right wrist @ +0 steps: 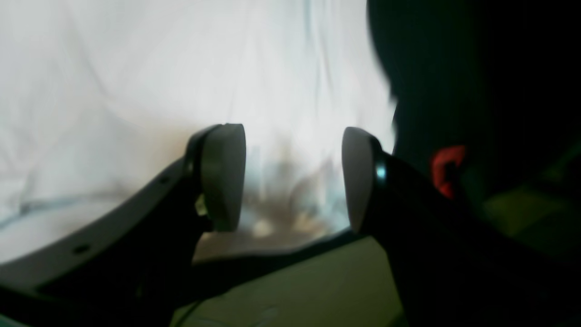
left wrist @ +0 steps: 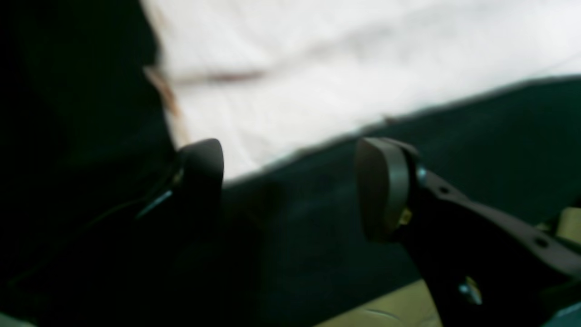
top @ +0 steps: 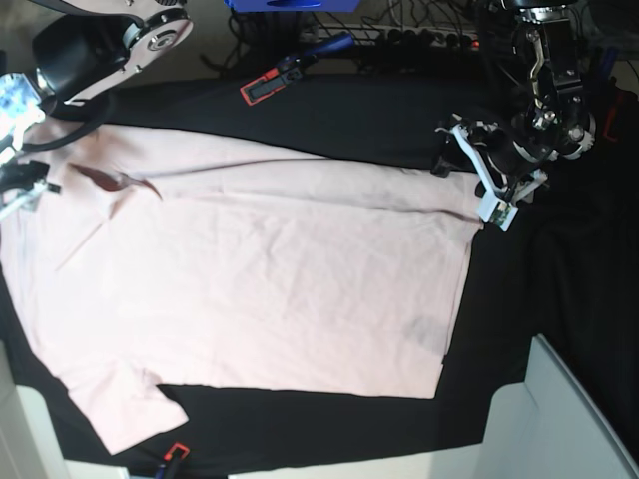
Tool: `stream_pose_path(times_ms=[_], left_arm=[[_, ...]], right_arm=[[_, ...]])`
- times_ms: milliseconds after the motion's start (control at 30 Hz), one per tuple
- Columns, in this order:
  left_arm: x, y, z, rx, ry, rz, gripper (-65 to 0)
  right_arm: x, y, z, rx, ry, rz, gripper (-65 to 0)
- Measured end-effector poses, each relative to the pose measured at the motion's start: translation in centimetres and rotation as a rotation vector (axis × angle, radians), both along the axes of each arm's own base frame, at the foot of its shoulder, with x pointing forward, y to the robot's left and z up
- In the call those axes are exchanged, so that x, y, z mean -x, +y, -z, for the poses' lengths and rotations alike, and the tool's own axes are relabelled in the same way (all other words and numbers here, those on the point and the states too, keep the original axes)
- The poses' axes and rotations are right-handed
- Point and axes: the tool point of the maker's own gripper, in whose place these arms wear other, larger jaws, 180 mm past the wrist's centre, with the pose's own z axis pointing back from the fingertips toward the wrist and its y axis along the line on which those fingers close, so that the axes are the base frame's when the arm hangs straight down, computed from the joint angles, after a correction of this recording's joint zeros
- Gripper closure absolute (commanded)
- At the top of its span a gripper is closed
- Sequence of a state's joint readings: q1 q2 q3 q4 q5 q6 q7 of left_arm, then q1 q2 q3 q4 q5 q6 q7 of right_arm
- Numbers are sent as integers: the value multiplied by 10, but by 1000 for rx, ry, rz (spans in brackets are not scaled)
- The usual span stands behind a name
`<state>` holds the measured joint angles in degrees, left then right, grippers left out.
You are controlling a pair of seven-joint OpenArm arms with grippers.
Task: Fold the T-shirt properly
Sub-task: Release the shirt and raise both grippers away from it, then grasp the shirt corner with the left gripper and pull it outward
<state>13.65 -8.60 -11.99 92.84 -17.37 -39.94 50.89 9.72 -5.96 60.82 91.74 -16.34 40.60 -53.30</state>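
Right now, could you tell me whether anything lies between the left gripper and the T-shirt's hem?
Nothing visible does. The left gripper is open above the bare black table cloth, just off the corner of the T-shirt. In the base view that gripper sits beside the shirt's corner, with only cloth between them.

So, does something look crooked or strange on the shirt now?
Yes. The T-shirt lies mostly flat on the black cloth, but its upper long side is folded over in a slanted strip, so that edge runs crooked. The cloth is also wrinkled near the collar. Nothing looks torn or spilled.
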Motion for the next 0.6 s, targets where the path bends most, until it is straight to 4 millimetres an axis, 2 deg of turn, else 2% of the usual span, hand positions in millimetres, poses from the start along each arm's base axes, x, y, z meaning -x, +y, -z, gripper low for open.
stream_pose_path(times_ms=[67, 167, 300, 367, 467, 600], left_arm=[[-3, -1, 0, 61, -7, -25, -423], [6, 7, 8, 74, 23, -63, -415], [24, -1, 21, 73, 77, -49, -410], [22, -3, 19, 89, 65, -56, -410], [22, 3, 18, 74, 65, -59, -410], [22, 4, 18, 70, 67, -57, -410]], right_arm=[[20, -11, 3, -74, -14, 132, -328], [41, -20, 17, -151, 7, 198, -328], [45, -20, 37, -264, -21, 240, -328], [50, -24, 46, -310, -39, 278, -328], [63, -33, 59, -365, -25, 320, -328], [71, -41, 61, -383, -43, 371, -326]])
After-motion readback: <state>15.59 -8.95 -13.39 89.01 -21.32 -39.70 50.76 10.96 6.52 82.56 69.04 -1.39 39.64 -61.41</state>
